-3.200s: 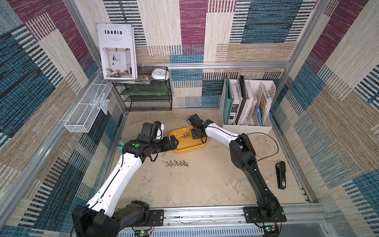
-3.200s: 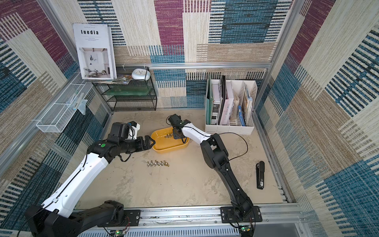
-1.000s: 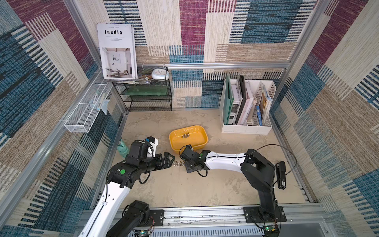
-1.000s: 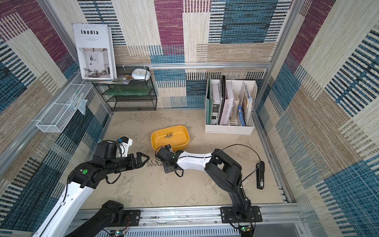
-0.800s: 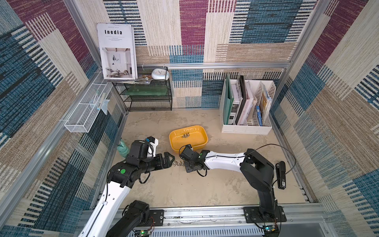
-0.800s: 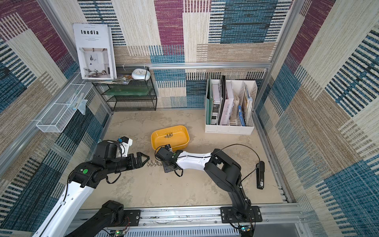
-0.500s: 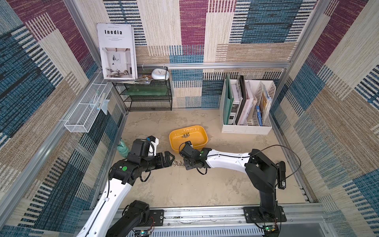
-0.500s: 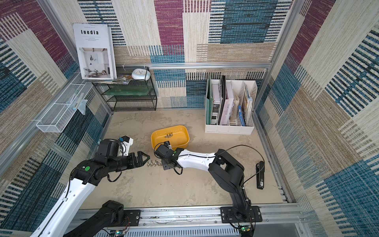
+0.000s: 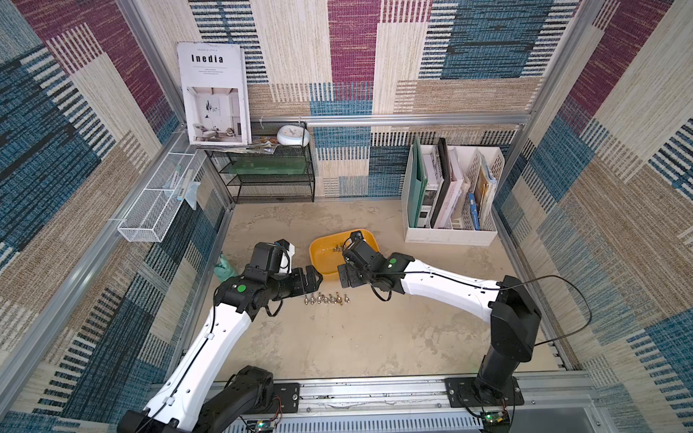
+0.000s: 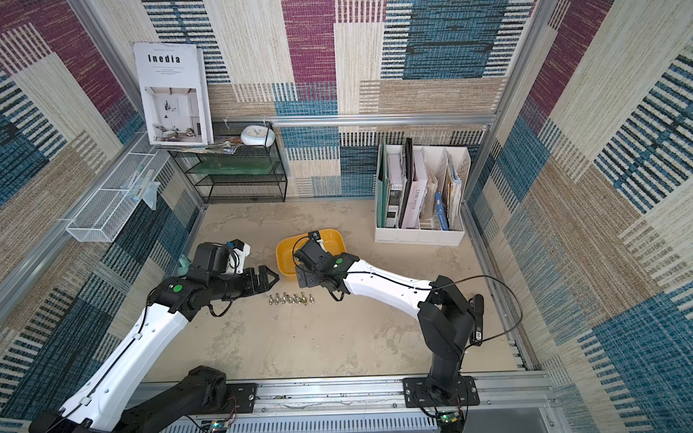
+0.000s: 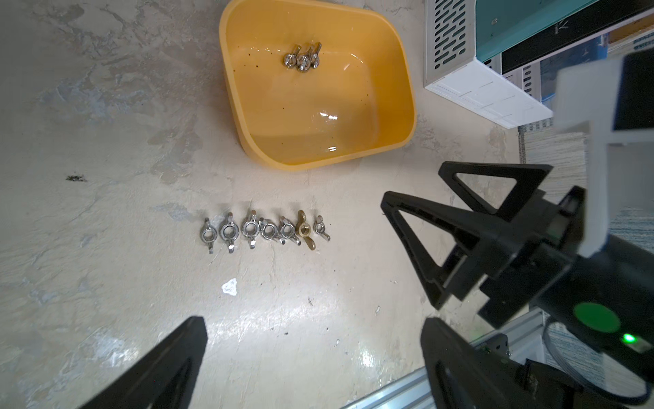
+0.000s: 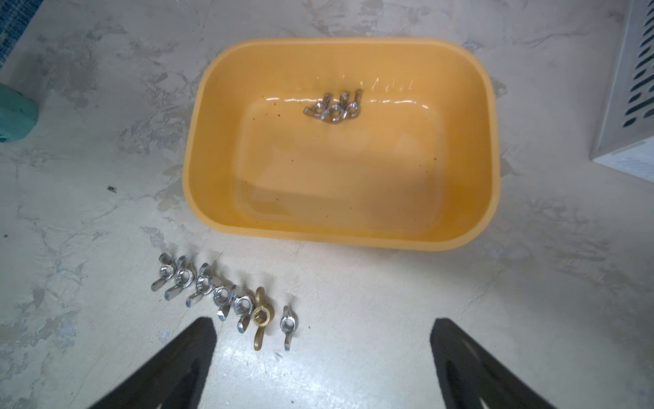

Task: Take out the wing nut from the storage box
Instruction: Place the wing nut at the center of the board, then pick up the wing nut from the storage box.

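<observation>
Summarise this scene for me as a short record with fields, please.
Storage box: yellow, on the table
In box: three silver wing nuts, clustered by one wall
On table: row of seven wing nuts, one brass nut among them
Left gripper: open, empty
Right gripper: open, empty, by the row's end

light: bright, even | glare: storage box, table | shadows: soft | focus: sharp
</observation>
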`<state>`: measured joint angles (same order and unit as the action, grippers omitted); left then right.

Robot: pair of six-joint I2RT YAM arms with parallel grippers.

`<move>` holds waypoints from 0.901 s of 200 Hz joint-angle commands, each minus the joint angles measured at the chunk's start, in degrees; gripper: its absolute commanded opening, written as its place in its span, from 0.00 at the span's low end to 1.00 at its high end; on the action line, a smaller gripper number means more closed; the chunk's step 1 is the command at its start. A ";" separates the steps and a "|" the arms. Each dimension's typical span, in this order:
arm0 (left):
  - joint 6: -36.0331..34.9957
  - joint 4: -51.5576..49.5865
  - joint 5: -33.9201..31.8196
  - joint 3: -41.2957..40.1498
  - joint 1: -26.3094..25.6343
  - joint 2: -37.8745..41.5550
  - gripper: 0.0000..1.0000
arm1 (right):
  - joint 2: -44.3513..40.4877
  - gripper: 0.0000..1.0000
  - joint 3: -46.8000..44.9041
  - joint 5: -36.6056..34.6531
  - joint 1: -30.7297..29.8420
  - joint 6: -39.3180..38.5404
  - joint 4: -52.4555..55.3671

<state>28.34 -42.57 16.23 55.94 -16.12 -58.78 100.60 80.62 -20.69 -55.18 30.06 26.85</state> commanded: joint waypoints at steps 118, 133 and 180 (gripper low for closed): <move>-7.43 8.63 -3.06 18.62 -1.01 -35.78 0.45 | -4.84 0.99 0.20 11.70 12.92 -8.89 -4.67; -8.39 8.60 -3.55 21.10 -1.53 -39.11 0.39 | -5.10 0.99 -0.11 12.54 13.69 -8.88 -5.04; -10.71 8.65 -4.72 26.90 -3.53 -47.95 0.32 | -5.73 0.99 -0.02 13.21 14.57 -9.23 -5.10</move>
<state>20.05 -33.82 12.73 80.71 -18.87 -103.79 95.59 80.49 -8.45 -40.82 21.43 22.61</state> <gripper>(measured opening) 0.321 0.993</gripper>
